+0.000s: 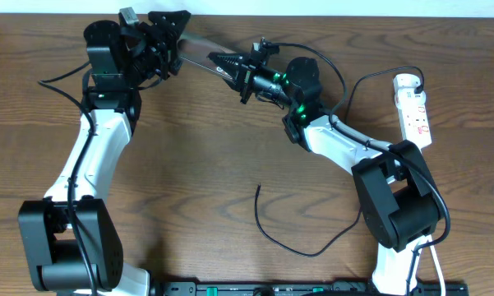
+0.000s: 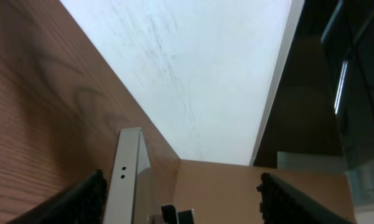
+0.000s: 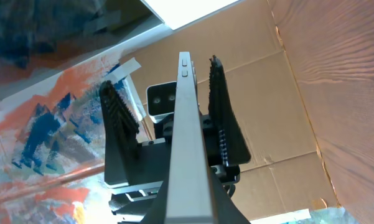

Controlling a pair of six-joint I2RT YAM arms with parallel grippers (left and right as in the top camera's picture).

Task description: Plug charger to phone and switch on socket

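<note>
The phone point(image 1: 199, 51) is held edge-on in the air over the table's back edge, and my right gripper point(image 1: 219, 62) is shut on its near end. In the right wrist view its grey edge point(image 3: 188, 137) runs straight up between my dark jaws point(image 3: 196, 213). My left gripper point(image 1: 173, 43) is open, its two fingers straddling the phone's far end point(image 2: 127, 177) without pinching it; the phone sits close to the left finger point(image 2: 84, 199). The charger point(image 1: 289, 235) lies loose on the table in front, plug tip point(image 1: 258, 188) free. The socket point(image 1: 414, 107) lies at the far right.
The socket's white cord point(image 1: 435, 265) runs down past the right arm's base point(image 1: 399, 205). A robot cable point(image 1: 325, 62) loops behind the right wrist. The left arm's base point(image 1: 66, 247) stands at the front left. The table's back edge point(image 1: 353, 16) meets a white wall.
</note>
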